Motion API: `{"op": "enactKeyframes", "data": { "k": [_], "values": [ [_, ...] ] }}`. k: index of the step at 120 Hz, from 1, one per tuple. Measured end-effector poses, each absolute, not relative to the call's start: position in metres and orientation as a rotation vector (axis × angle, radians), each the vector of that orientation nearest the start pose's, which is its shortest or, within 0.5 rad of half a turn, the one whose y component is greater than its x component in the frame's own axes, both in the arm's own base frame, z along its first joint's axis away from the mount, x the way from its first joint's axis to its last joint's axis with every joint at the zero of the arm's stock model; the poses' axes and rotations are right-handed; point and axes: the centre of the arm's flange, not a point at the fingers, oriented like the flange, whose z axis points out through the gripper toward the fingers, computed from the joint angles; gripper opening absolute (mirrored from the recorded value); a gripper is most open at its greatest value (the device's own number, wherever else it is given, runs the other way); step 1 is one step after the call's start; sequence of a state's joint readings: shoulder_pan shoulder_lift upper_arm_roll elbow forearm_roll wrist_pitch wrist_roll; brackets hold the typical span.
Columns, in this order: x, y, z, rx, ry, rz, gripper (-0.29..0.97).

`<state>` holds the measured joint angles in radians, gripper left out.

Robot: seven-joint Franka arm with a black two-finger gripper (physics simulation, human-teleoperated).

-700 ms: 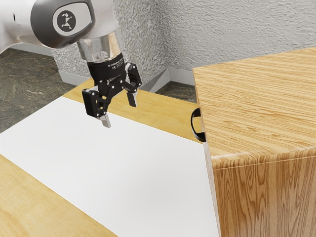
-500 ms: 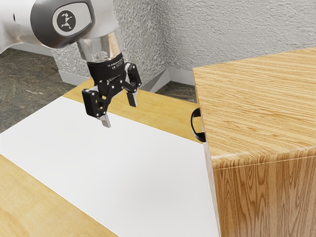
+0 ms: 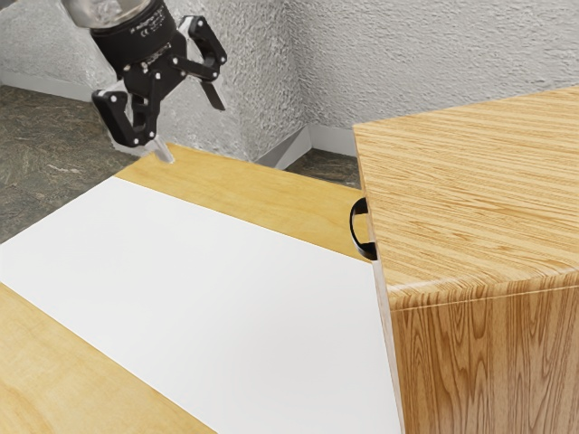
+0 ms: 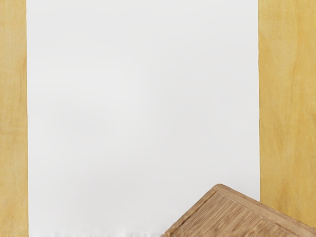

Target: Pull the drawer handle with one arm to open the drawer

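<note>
At the exterior view's upper left, over the worktop (image 3: 262,194), the pincer (image 3: 192,127) hangs wide open and empty. Well apart, the black drawer handle (image 3: 359,231) juts from the wooden cabinet (image 3: 470,181). It looks like a rigid loop, probably best pinched across its middle.

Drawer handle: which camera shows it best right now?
The exterior view: the black drawer handle curves out from behind the cabinet at its front edge, partly hidden by the wood. The wrist view looks down on a corner of the cabinet's top and the white mat.
</note>
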<state>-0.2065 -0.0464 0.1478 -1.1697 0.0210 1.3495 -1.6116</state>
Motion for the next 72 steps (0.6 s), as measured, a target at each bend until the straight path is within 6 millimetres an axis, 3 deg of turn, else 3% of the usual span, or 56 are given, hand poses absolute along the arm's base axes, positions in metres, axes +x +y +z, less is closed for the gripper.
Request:
{"op": "enactKeyframes", "data": {
  "k": [13,20,31,43,59,72],
  "values": [
    [0.486,-0.087,0.814,-2.535,-2.174,-0.317,0.68],
    [0.485,-0.122,0.806,-2.629,-2.079,-0.302,0.68],
    [0.486,-0.152,0.797,-2.709,-1.99,-0.294,0.68],
    [0.49,-0.156,0.795,-2.736,-1.972,-0.308,0.68],
    [0.498,-0.138,0.797,-2.736,-2.009,-0.335,0.68],
    [0.517,-0.123,0.764,-2.741,-2.034,-0.281,0.67]
  ]
}}
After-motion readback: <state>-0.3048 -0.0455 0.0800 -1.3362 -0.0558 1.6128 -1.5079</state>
